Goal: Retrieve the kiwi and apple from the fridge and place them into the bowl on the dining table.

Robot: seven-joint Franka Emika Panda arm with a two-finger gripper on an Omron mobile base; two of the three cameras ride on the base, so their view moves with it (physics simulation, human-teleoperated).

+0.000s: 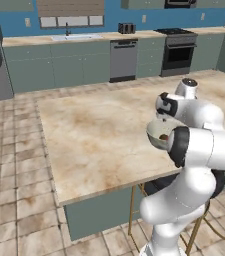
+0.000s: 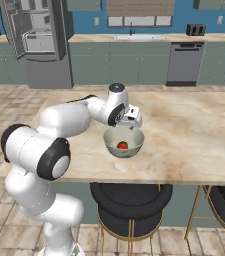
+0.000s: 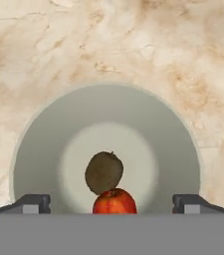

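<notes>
Two dark fingertips (image 3: 31,203) spread wide, gripper (image 3: 112,204) empty over smooth round grey-white bowl (image 3: 44,149). Inside: fuzzy brown oval kiwi (image 3: 104,172) touching glossy red apple (image 3: 114,202) at 6 o'clock. Beneath, beige marbled stone dining table (image 3: 58,45).

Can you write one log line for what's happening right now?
hand: open above bowl | kiwi, apple: in bowl, touching | bowl: on dining table

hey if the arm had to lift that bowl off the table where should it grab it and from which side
Probably the rim of the bowl, from straight above, one finger inside the wall and one outside. The bowl sits upright on the table and looks too wide to span. Choose a stretch of rim away from the kiwi and apple, which touch near the middle.
</notes>
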